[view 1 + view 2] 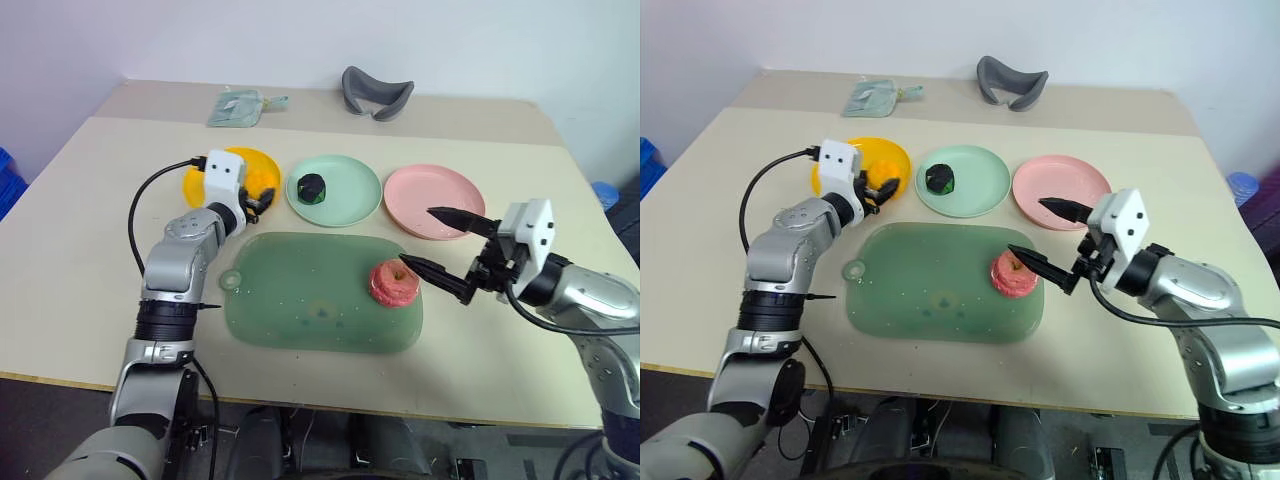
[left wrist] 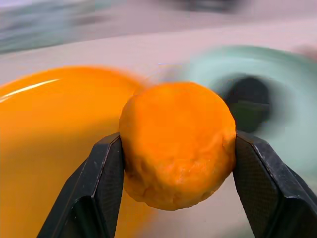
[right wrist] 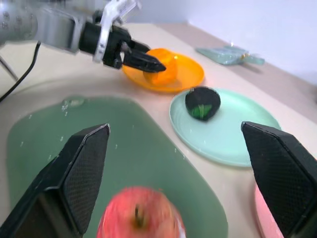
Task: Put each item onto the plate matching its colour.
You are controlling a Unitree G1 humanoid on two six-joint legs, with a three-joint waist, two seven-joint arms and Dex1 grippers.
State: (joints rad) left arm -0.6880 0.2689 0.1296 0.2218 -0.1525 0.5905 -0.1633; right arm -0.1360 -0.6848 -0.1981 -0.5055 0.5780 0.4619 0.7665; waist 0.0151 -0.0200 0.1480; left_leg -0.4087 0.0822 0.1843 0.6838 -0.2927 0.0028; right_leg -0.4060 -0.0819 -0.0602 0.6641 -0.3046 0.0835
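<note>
Beige table (image 1: 90, 200), matte top, seam line running across far part. Pale wall (image 1: 300, 35) behind table, plain, evenly lit, faint lilac tint. Soft diffuse light, weak shadows. Grey curved object (image 1: 377, 93) lying at far edge of table. Clear plastic bag (image 1: 236, 106) with greenish contents near it, also at far edge. Blue crate (image 1: 8, 180) off table's left side; blue round object (image 1: 606, 191) off right side. Dark floor (image 1: 330, 440) below near edge, black cables and dark equipment there.

No readable text, labels or signs
</note>
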